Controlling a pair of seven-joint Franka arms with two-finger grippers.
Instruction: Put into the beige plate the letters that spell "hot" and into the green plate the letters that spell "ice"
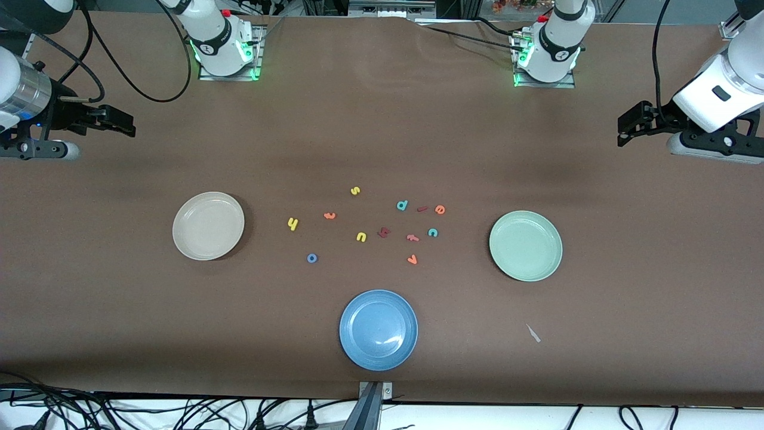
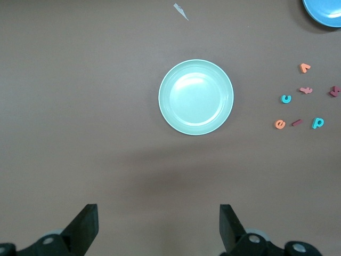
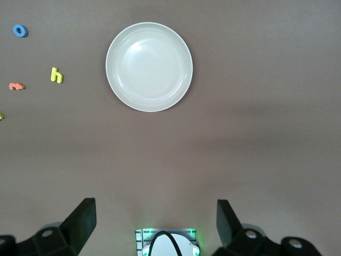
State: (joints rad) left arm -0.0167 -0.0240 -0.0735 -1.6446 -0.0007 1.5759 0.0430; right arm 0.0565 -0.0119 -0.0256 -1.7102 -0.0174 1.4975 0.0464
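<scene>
Nothing is held yet: both arms wait at the desk's (image 1: pixel 382 137) ends, each gripper spread wide and empty. The right gripper (image 1: pixel 113 122) hangs over bare desk at its own end; the left gripper (image 1: pixel 635 125) does the same at the other end.

The letters lie scattered in the middle, between the beige plate (image 1: pixel 208 226) and the green plate (image 1: pixel 526 245), with a blue plate (image 1: pixel 378 329) nearer the front camera. They split by side. The h (image 1: pixel 292 224) and o (image 1: pixel 311 258) lie toward the right arm's end, close to the beige plate, and the t toward the green plate, near the c; the o is the nearest of the three to the front camera. The i (image 1: pixel 422 209), c (image 1: pixel 433 232) and e (image 1: pixel 440 209) lie toward the left arm's end, close to the green plate, with the i just beside the e.

So each arm is likely the nearer one for its own side: right for the h and o, left for the t and "ice". The i is a short bar lying roughly along the desk's length, so closing across its narrow width looks the better approach. The stray letters, d (image 1: pixel 402 205), s (image 1: pixel 355 191) and n (image 1: pixel 361 237), should stay put.
</scene>
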